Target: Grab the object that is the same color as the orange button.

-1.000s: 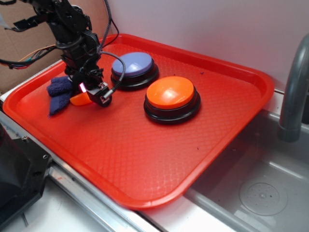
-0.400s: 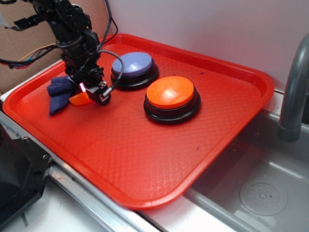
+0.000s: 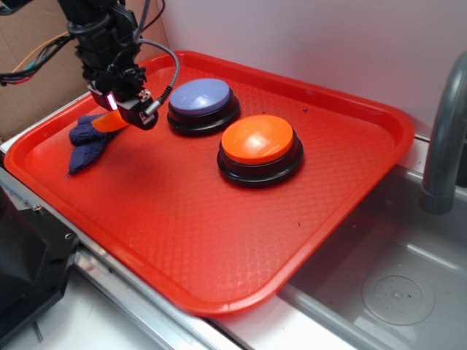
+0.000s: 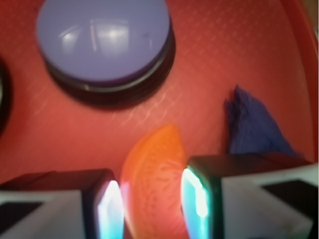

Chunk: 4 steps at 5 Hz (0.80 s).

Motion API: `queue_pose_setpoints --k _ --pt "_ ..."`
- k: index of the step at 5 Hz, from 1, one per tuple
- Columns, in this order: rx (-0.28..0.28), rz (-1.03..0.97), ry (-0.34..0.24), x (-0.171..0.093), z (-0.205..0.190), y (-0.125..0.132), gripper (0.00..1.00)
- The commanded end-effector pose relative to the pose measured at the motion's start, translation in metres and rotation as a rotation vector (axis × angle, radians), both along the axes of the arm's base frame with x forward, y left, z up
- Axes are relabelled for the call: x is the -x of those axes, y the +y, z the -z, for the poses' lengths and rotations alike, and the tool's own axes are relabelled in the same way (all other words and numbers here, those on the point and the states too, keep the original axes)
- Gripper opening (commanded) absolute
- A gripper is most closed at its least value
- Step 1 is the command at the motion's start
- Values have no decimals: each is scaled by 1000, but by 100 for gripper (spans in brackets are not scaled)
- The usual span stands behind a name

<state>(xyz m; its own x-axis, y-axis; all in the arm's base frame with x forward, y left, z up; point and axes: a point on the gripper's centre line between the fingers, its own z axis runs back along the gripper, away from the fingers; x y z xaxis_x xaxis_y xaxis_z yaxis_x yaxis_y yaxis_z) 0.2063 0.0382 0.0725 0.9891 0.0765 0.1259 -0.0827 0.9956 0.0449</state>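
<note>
Looking at your gripper (image 4: 152, 201): fingers (image 4: 197, 194) pinch the orange slice wedge (image 4: 152, 184), glossy, ribbed, small, lifted off the red tray (image 3: 219, 240) at far left above the blue cloth (image 3: 84, 142). Arm (image 3: 102, 44) hangs steeply down, left of the lavender button (image 3: 201, 98).

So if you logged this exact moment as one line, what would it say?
phase: lifting | gripper: shut on orange slice | slice: raised off tray | blue cloth: on tray | orange button: untouched

Exterior camera: looking down obliquely across the worktop (image 3: 350, 306) from its front edge. Wrist camera: looking down, close. Both are showing the lavender button (image 3: 201, 98) (image 4: 102, 37).
</note>
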Motion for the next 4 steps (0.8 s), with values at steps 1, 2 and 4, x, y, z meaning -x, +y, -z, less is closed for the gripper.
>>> queue_pose_setpoints --k 1,2,4 --pt "43 -54 -28 9 -62 -32 0" --pt "73 -38 2 22 -75 -40 0" --pt "156 -9 27 39 -73 -54 0"
